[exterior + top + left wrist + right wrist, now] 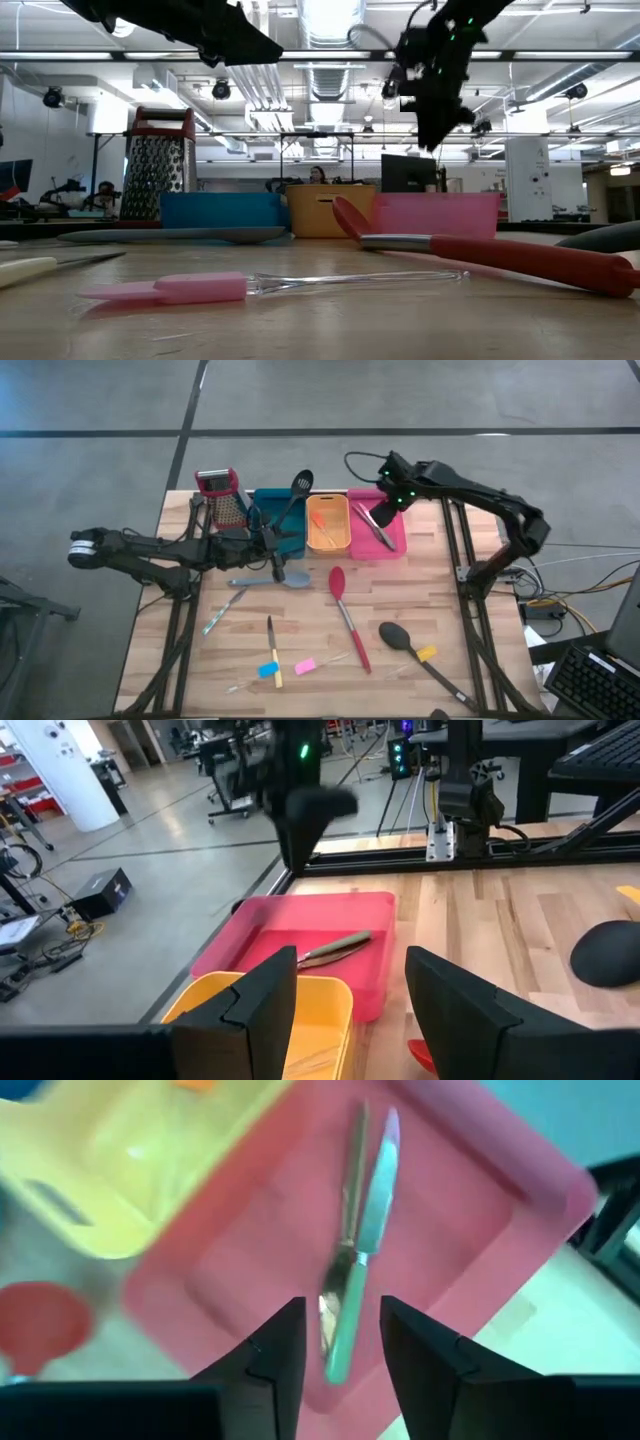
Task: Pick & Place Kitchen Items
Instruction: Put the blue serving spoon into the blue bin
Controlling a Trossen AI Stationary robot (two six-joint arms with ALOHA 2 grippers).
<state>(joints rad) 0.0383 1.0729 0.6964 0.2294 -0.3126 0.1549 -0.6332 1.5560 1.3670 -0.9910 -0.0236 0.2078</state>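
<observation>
Above the pink rectangular bin (pixel 381 528) at the table's far edge, my right gripper (pixel 338 1342) hangs open over slim metal cutlery (pixel 358 1240); likely light, stiff, slippery, best pinched mid-handle.

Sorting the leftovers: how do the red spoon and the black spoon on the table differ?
The red spoon lies mid-table with its bowl toward the bins; the black spoon lies nearer the right front corner, angled more. The red spoon touches nothing else; the black spoon's handle has a small yellow piece beside it. Both lie flat, unbinned.
</observation>
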